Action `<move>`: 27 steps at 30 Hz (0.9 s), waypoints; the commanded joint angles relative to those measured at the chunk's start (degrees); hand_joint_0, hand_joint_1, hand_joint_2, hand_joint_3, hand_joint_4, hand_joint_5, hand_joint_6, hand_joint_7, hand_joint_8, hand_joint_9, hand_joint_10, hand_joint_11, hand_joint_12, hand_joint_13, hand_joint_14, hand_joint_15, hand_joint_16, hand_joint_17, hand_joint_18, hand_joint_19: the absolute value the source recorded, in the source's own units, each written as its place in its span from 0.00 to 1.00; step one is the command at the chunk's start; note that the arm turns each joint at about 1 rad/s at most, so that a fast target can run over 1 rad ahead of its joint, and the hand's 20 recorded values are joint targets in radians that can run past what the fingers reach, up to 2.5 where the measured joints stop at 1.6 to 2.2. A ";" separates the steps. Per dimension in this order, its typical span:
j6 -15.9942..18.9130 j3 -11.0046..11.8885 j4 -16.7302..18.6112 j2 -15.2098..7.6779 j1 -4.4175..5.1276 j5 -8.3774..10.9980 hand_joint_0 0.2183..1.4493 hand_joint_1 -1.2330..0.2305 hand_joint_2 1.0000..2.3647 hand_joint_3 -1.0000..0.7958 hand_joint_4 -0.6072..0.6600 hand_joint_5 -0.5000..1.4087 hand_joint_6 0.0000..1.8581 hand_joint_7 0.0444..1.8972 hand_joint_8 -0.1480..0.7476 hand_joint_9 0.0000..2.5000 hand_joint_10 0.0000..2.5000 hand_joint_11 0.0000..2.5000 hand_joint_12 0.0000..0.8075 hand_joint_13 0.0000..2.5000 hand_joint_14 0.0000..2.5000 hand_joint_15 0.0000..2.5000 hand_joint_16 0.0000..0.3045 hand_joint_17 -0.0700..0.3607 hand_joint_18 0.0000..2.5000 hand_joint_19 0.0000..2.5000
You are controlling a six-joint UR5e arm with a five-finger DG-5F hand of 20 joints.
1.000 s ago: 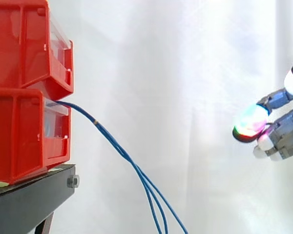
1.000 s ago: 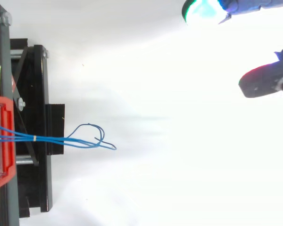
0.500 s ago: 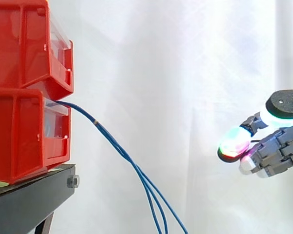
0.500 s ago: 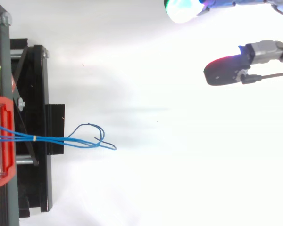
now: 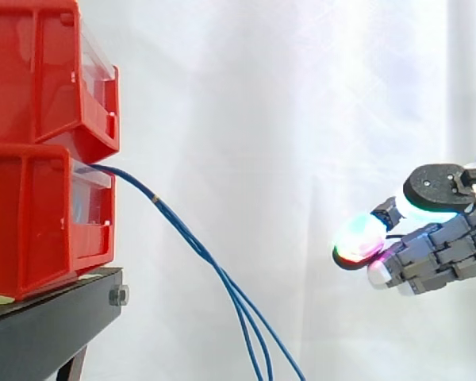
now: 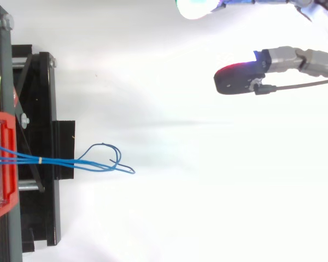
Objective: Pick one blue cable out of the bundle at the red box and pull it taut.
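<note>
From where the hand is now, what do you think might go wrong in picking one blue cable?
The blue cables hang close together, so the thick pads may pinch several. In the top view the hand sits well to one side of them; closing early would catch nothing.

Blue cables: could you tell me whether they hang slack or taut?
Slack: the blue cables sag from the red box, clear of the hand.
</note>
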 commanded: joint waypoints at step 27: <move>8.83 15.60 -0.62 -14.87 5.54 -3.63 0.25 0.37 0.00 0.28 0.75 0.18 0.27 0.47 0.54 0.26 0.00 0.16 0.52 0.15 0.00 0.01 0.24 0.55 0.13 0.04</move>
